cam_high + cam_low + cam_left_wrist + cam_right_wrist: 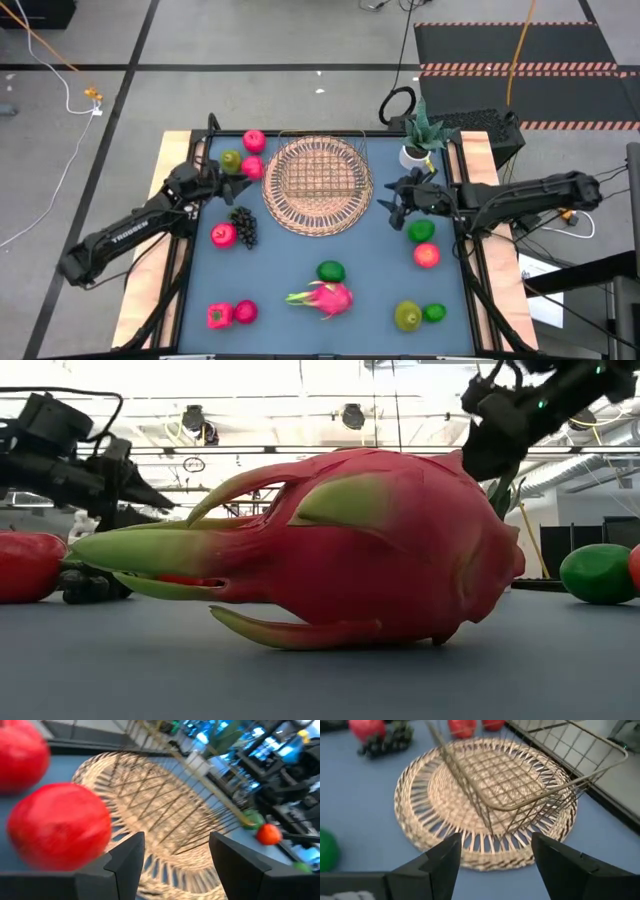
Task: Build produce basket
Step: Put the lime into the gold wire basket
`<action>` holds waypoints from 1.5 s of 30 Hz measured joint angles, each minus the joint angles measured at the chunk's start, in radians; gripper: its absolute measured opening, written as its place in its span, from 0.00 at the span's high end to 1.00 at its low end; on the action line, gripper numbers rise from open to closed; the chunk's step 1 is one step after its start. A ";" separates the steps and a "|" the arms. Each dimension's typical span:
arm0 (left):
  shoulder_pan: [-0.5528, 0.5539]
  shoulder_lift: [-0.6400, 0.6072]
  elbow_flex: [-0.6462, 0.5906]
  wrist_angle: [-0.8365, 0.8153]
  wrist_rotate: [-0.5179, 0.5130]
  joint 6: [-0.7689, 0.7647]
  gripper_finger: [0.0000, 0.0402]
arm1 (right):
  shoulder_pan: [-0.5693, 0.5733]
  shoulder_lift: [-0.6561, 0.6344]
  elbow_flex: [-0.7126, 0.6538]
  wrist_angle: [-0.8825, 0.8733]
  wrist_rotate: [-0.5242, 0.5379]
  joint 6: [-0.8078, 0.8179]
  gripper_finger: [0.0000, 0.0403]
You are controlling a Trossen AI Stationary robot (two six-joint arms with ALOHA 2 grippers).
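Woven placemat (318, 186) at the mat's far middle, wire basket (318, 166) on it, nothing inside. Right gripper (393, 203) just beside its rim, fingers spread, holding nothing. Left gripper (243, 181) opposite, fingers spread beside a red fruit (252, 167). Dragon fruit (326, 297), grapes (243, 226) scattered around.

From table height I see the dragon fruit (320, 545) blocking the middle of the table, basket included. A red fruit (28, 567) is cut off at the left edge, and the left wrist picture is blurred around the basket (165, 820).
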 joint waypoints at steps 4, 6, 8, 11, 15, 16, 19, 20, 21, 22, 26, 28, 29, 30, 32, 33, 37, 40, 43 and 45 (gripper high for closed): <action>-0.038 0.068 0.000 0.000 -0.029 0.051 0.44 | -0.016 0.021 -0.061 0.015 -0.039 0.093 0.41; -0.069 0.094 -0.001 0.013 -0.027 0.075 0.44 | -0.006 0.029 -0.070 0.013 -0.100 0.127 0.41; -0.104 0.114 -0.001 0.058 -0.022 0.085 0.44 | 0.007 0.031 -0.073 -0.009 -0.150 0.163 0.41; -0.143 0.135 -0.001 0.200 -0.043 0.122 0.44 | 0.027 0.031 -0.073 -0.038 -0.150 0.232 0.41; -0.185 0.170 -0.001 0.458 -0.069 0.172 0.44 | 0.042 0.031 -0.073 -0.133 -0.142 0.298 0.41; -0.197 0.179 -0.001 0.504 -0.068 0.184 0.44 | 0.042 0.030 -0.073 -0.167 -0.134 0.305 0.41; -0.231 0.210 -0.001 0.574 -0.068 0.224 0.44 | 0.032 0.028 -0.072 -0.263 -0.138 0.324 0.41; -0.241 0.221 -0.001 0.580 -0.069 0.240 0.44 | 0.024 0.028 -0.069 -0.291 -0.162 0.318 0.41; -0.249 0.233 -0.001 0.583 -0.073 0.257 0.44 | 0.017 0.028 -0.065 -0.316 -0.191 0.310 0.41; -0.255 0.248 -0.001 0.586 -0.083 0.274 0.44 | 0.008 0.028 -0.057 -0.342 -0.225 0.304 0.41; -0.275 0.302 -0.001 0.602 -0.155 0.316 0.44 | -0.023 0.028 0.005 -0.408 -0.336 0.273 0.41; -0.283 0.326 -0.001 0.624 -0.192 0.331 0.44 | -0.040 0.029 0.065 -0.474 -0.348 0.237 0.40; -0.287 0.338 -0.001 0.642 -0.201 0.338 0.44 | -0.050 0.029 0.099 -0.503 -0.343 0.219 0.39; -0.290 0.350 -0.001 0.655 -0.208 0.343 0.44 | -0.063 0.029 0.134 -0.532 -0.336 0.197 0.38; -0.298 0.369 -0.001 0.670 -0.219 0.344 0.44 | -0.086 0.028 0.191 -0.575 -0.337 0.135 0.34; -0.302 0.376 -0.001 0.676 -0.223 0.345 0.44 | -0.094 0.029 0.216 -0.600 -0.338 0.106 0.32; -0.323 0.391 -0.001 0.680 -0.225 0.349 0.44 | -0.111 0.055 0.287 -0.754 -0.339 0.028 0.20; -0.349 0.400 -0.001 0.679 -0.225 0.344 0.44 | -0.112 0.094 0.296 -0.868 -0.337 0.012 0.13; -0.385 0.401 -0.001 0.679 -0.224 0.342 0.44 | -0.109 0.143 0.296 -0.926 -0.337 0.011 0.10; -0.414 0.401 -0.001 0.680 -0.224 0.327 0.44 | -0.101 0.173 0.296 -0.935 -0.337 -0.009 0.10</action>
